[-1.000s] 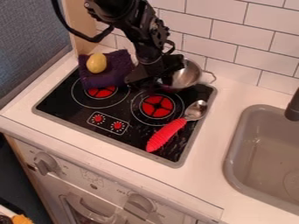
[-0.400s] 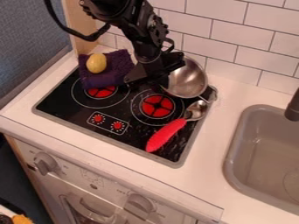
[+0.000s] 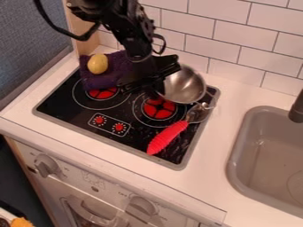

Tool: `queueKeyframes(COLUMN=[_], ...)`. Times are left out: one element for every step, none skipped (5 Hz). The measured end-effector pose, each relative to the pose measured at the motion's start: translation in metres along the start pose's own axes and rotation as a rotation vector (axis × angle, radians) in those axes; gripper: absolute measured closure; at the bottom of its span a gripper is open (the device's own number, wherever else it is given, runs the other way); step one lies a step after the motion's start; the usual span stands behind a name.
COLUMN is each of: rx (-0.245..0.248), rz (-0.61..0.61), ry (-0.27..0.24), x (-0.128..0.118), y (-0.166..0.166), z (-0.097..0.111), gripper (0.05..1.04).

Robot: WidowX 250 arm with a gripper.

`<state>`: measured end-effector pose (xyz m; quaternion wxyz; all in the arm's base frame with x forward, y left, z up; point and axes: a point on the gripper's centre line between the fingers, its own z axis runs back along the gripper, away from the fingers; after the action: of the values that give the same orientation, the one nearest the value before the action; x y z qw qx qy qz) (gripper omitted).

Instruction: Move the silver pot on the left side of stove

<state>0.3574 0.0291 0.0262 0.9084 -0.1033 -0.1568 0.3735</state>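
Camera view: your gripper [image 3: 155, 81] hangs over the rear middle of the black stove [image 3: 133, 122], holding the silver pot by its rim, and you cannot tell from here whether it is wide or narrow. Look just to its right for the round silver metal pot [image 3: 184, 86], whose left edge meets the gripper in your view. That pot is over the rear right of the stove, beside the right one of 2 red burners. Its thin wire handle [image 3: 211, 99] points right, near the head of the silver spoon with a ridged red grip [image 3: 167, 138]. To your gripper's left, 1 yellow oval object [image 3: 98, 64] sits on the folded purple cloth [image 3: 106, 80], at the rear left.
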Motion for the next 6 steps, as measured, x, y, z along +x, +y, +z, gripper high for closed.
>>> queueKeyframes(rx=[-0.037,-0.085,-0.107,-0.122,-0.073,-0.018], rz=[0.009,0.03,0.033,0.045,-0.004,-0.048], ry=[-0.011,-0.041,-0.053,-0.06,-0.034,-0.013], x=[0.008,0.02,0.022,0.024,0.023,0.021], y=[-0.002,-0.002,0.003,0.025,0.053,0.08], z=[0.011,0.028,0.046,0.068,0.078,0.077], gripper=[1.01,1.01,1.01,1.01,1.01,1.01])
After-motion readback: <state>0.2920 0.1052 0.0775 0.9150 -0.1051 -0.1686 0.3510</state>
